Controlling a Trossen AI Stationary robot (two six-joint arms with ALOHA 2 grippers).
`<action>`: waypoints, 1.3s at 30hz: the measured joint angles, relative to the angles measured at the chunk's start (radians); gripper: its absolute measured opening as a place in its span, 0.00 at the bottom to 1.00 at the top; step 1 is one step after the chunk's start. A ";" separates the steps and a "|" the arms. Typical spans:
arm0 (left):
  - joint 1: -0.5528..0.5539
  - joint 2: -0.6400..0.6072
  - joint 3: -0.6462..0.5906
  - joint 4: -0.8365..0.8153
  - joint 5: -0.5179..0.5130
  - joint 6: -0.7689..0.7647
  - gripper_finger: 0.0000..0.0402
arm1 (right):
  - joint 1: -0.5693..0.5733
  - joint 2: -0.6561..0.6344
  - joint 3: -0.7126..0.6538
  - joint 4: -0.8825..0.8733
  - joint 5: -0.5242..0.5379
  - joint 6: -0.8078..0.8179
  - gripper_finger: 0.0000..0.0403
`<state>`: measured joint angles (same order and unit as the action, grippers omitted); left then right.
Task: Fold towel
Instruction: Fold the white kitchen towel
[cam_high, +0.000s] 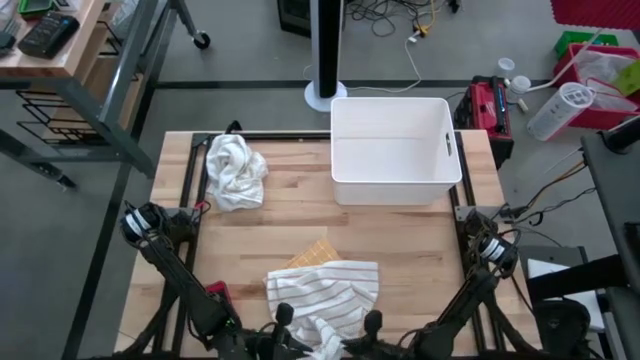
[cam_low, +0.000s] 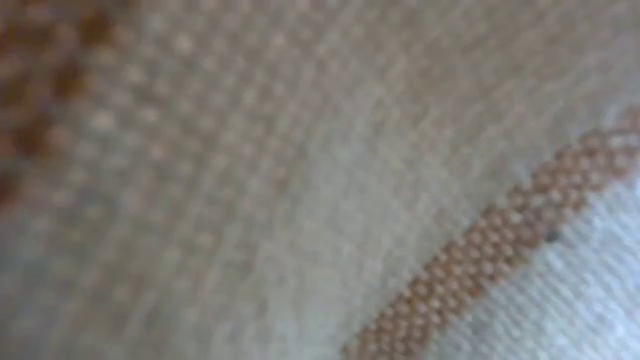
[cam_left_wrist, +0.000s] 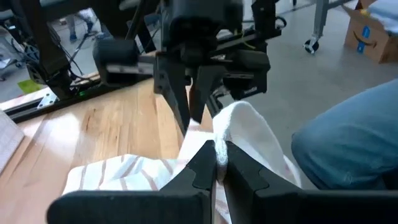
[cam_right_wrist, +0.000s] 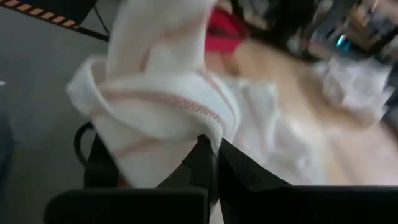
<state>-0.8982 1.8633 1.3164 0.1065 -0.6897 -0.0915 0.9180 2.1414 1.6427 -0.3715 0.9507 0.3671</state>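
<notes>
A white towel with thin brown stripes (cam_high: 322, 288) lies crumpled at the table's near edge, its far part flat on the wood and its near part bunched up (cam_high: 326, 338). My left gripper (cam_high: 286, 320) and my right gripper (cam_high: 371, 324) stand close together at that bunch, each shut on the cloth. In the left wrist view my left gripper (cam_left_wrist: 217, 155) meets the towel (cam_left_wrist: 245, 134), with the right arm just beyond. The right wrist view shows my right gripper (cam_right_wrist: 212, 144) at a striped edge. The towel (cam_low: 300, 180) fills the low view. My left gripper pinches a raised fold of the towel's near part (cam_left_wrist: 219, 144) between its two fingers, coming in at a shallow downward slant. The cloth stands up above the fingers and drapes over them; the rest trails on the table. My right gripper pinches a striped hemmed edge of the towel (cam_right_wrist: 210, 127) between its two fingers, slanting shallowly downward. The cloth folds back over the fingers and hangs slack; how many layers are in the hold is not plain.
A crumpled white cloth (cam_high: 236, 171) lies at the far left of the table. A white bin (cam_high: 392, 150) stands at the far right. A tan waffle cloth (cam_high: 311, 253) peeks out from under the towel's far edge. A person's blue-clad leg (cam_left_wrist: 348, 143) is beside the table's near edge.
</notes>
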 joint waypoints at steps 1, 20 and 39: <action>0.000 0.000 -0.006 0.015 0.002 0.004 0.02 | 0.000 0.000 0.018 0.001 0.012 -0.049 0.01; 0.032 0.000 -0.023 0.149 0.045 0.004 0.26 | -0.065 0.086 0.310 0.014 -0.137 -0.506 0.00; 0.066 0.055 -0.026 0.159 0.182 -0.048 0.44 | -0.059 0.204 0.517 -0.043 0.021 -0.465 0.24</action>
<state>-0.8324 1.9179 1.2903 0.2655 -0.5079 -0.1398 0.8589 2.3453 2.1595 -0.4144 0.9719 -0.0981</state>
